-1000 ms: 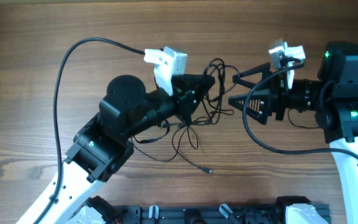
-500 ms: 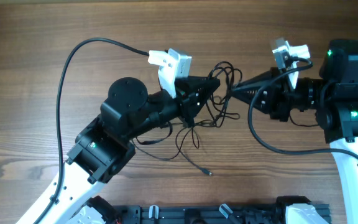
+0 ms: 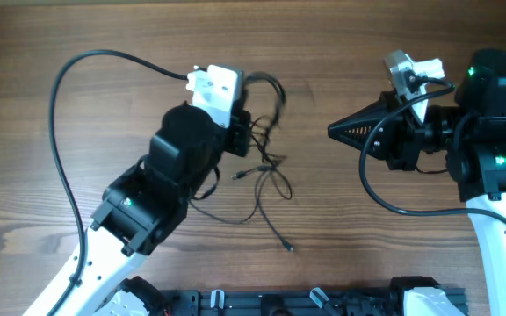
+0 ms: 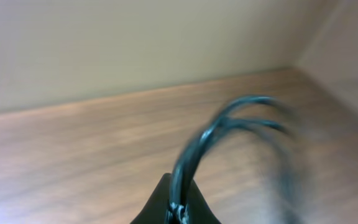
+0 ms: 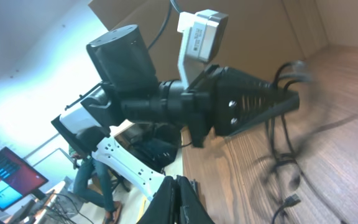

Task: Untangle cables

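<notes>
Your left gripper (image 3: 244, 132), upper centre-left of the overhead frame, has its jaws clamped on the cables (image 3: 266, 164). They arc up from the jaws in the left wrist view and trail in a tangle across the worktop (image 3: 367, 53) at mid-frame. Your right gripper (image 3: 334, 132), centre right, has its jaws together and empty, well apart from the tangle.

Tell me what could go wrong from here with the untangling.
1. The left tool pinches several cables at once; pulling may tighten the tangle rather than free a strand.
2. The right tool is shut on nothing, apart from the cables, so the whole bundle may just drag along.
3. The loose plug end could snag in a loop.
</notes>
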Controlling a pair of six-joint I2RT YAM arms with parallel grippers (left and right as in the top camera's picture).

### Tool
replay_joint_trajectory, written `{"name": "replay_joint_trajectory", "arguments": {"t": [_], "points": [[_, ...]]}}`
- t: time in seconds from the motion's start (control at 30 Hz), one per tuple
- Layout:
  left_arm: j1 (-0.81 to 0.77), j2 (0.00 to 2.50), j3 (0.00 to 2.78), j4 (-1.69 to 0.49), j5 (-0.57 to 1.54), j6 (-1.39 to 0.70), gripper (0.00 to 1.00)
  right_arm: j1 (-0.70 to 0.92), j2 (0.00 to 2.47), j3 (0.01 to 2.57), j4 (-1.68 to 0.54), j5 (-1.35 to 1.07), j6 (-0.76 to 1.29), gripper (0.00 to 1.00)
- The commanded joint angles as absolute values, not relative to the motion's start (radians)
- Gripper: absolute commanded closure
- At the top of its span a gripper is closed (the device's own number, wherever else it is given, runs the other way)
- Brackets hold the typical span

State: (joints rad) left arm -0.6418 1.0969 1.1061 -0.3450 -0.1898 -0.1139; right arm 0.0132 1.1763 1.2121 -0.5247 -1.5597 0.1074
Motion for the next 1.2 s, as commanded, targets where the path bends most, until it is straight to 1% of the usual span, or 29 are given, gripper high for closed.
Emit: {"name": "replay_joint_trajectory", "arguments": {"t": [0.0,0.07,0.2,0.23,0.27,0.3,0.33,0.37,0.4,0.43,0.53,0.6,0.67,0.9,1.03,1.17], "points": [[-0.59,1.096,1.11,-0.316,-0.289,0.106,0.96,0.012,1.18,1.218,-0.512,-1.623,0.16,0.96],[-0.572,1.096,1.11,-0.3,-0.289,0.157,0.96,0.012,1.18,1.218,-0.512,-1.623,0.16,0.96],[-0.565,1.096,1.11,-0.289,-0.269,0.168,0.96,0.012,1.18,1.218,-0.513,-1.602,0.16,0.94],[-0.565,1.096,1.11,-0.289,-0.221,0.168,0.96,0.012,1.18,1.218,-0.517,-1.554,0.162,0.82],[-0.565,1.096,1.11,-0.288,-0.171,0.16,0.96,0.012,1.18,1.218,-0.525,-1.491,0.187,0.62],[-0.565,1.096,1.11,-0.281,-0.138,0.133,0.96,0.012,1.18,1.218,-0.533,-1.431,0.218,0.34],[-0.565,1.096,1.11,-0.276,-0.11,0.103,0.96,0.012,1.18,1.218,-0.54,-1.364,0.257,0.16],[-0.565,1.096,1.11,-0.27,-0.083,0.067,0.96,0.012,1.18,1.218,-0.543,-1.328,0.265,0.03],[-0.565,1.096,1.11,-0.263,-0.05,0.029,0.96,0.012,1.18,1.218,-0.548,-1.281,0.266,0.0],[-0.565,1.096,1.11,-0.257,-0.019,-0.001,0.96,0.013,1.18,1.218,-0.555,-1.246,0.267,0.0],[-0.566,1.096,1.11,-0.233,0.118,-0.117,0.96,0.023,1.18,1.218,-0.617,-1.031,0.318,0.0],[-0.576,1.096,1.11,-0.223,0.15,-0.181,0.96,0.042,1.18,1.218,-0.629,-0.983,0.315,0.0],[-0.599,1.096,1.11,-0.22,0.149,-0.216,0.96,0.065,1.18,1.218,-0.63,-0.957,0.314,0.0],[-0.715,1.096,1.11,-0.177,0.149,-0.226,0.96,0.121,1.181,1.218,-0.675,-0.651,0.325,0.0],[-0.723,1.096,1.11,-0.16,0.149,-0.241,0.96,0.121,1.181,1.216,-0.768,-0.334,0.413,0.0],[-0.722,1.09,1.11,-0.148,0.127,-0.255,0.96,0.12,1.181,1.216,-0.891,-0.062,0.43,0.0]]}}
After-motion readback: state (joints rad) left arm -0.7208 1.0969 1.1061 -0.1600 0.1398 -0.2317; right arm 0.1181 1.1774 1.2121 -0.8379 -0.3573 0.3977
